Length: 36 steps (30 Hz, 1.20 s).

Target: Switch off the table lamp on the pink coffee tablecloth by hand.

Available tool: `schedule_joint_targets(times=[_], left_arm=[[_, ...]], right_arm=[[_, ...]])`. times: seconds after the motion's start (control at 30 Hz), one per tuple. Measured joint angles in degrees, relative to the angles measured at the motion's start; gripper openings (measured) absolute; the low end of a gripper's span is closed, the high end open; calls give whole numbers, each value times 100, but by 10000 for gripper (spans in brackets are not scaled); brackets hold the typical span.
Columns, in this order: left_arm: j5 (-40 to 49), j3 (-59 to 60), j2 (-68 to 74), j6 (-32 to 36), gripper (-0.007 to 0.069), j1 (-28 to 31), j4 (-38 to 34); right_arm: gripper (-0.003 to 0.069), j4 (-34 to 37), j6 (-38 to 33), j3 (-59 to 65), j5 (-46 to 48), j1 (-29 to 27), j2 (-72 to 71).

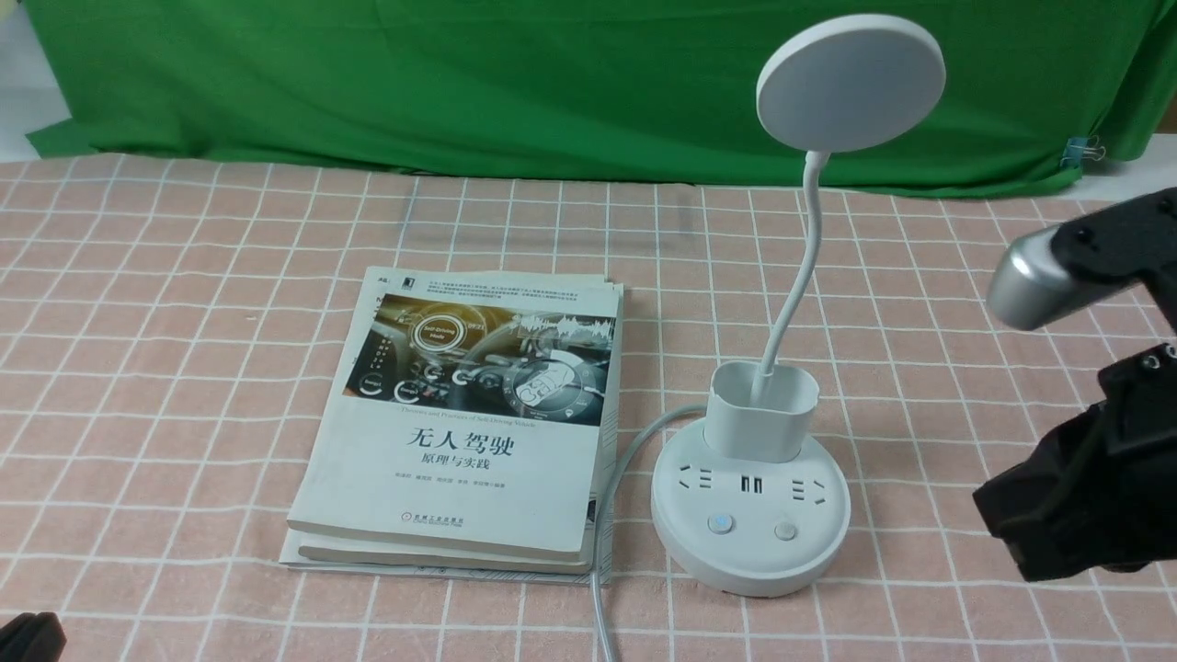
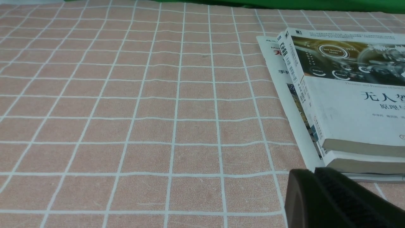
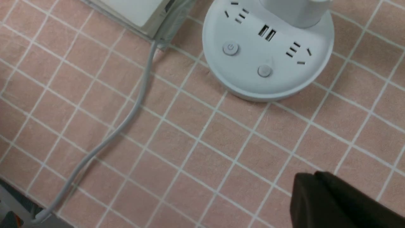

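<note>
The white table lamp (image 1: 749, 515) stands on the pink coffee tablecloth (image 1: 184, 276), its disc head (image 1: 851, 83) up on a bent neck above the cup holder (image 1: 761, 409). Two round buttons (image 1: 720, 524) (image 1: 785, 530) sit on the front of the base; the left one looks faintly blue. The hand, my right gripper (image 1: 1011, 524), hovers to the right of the base, apart from it, fingers pressed together and holding nothing. In the right wrist view the gripper tip (image 3: 314, 173) is well short of the base (image 3: 269, 85) and its buttons (image 3: 230, 48) (image 3: 264, 70). My left gripper (image 2: 314, 171) is shut and empty beside the books.
Two stacked books (image 1: 460, 423) lie on a magazine just left of the lamp. The lamp's grey cable (image 1: 602, 552) runs between them toward the front table edge (image 3: 12, 202). A green backdrop cloth (image 1: 460, 83) hangs behind. The left gripper (image 1: 28, 634) shows at the near left corner.
</note>
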Motion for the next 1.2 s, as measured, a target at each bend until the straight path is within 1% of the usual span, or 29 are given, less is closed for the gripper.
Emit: schedule_joint_targets(times=[0.13, 0.23, 0.3, 0.43, 0.5, 0.6, 0.7, 0.73, 0.77, 0.8, 0.83, 0.93, 1.0, 1.03, 1.1, 1.2], left_arm=[[0, 0, 0, 0, 6, 0, 0], [0, 0, 0, 0, 6, 0, 0], [0, 0, 0, 0, 6, 0, 0], [0, 0, 0, 0, 6, 0, 0], [0, 0, 0, 0, 6, 0, 5], [0, 0, 0, 0, 6, 0, 21], [0, 0, 0, 0, 6, 0, 25], [0, 0, 0, 0, 6, 0, 25], [0, 0, 0, 0, 6, 0, 25], [0, 0, 0, 0, 6, 0, 25], [0, 0, 0, 0, 6, 0, 25], [0, 0, 0, 0, 6, 0, 25], [0, 0, 0, 0, 6, 0, 25], [0, 0, 0, 0, 6, 0, 25], [0, 0, 0, 0, 6, 0, 25], [0, 0, 0, 0, 6, 0, 25]], right_arm=[[62, -88, 0, 0, -6, 0, -201], [36, -166, 0, 0, 73, 0, -359], [34, -220, 0, 0, 130, 0, -464], [34, -566, 0, 123, 174, -41, -726], [34, -609, 0, 265, 85, -144, -857], [34, -609, 0, 1100, -590, -702, -1467], [34, -609, 0, 1711, -1146, -1055, -1929], [34, -609, 0, 2217, -1589, -1388, -2399], [34, -609, 0, 2459, -1793, -1501, -2569], [34, -609, 0, 2577, -1878, -1576, -2737], [34, -609, 0, 3055, -2142, -1945, -3251], [36, -609, 0, 3618, -2251, -2349, -3986], [35, -609, -61, 4040, -2523, -2580, -4541], [35, -609, -77, 4075, -2555, -2598, -4542], [35, -609, -298, 4505, -2982, -2772, -5087], [35, -609, -394, 4795, -3254, -2810, -5362]])
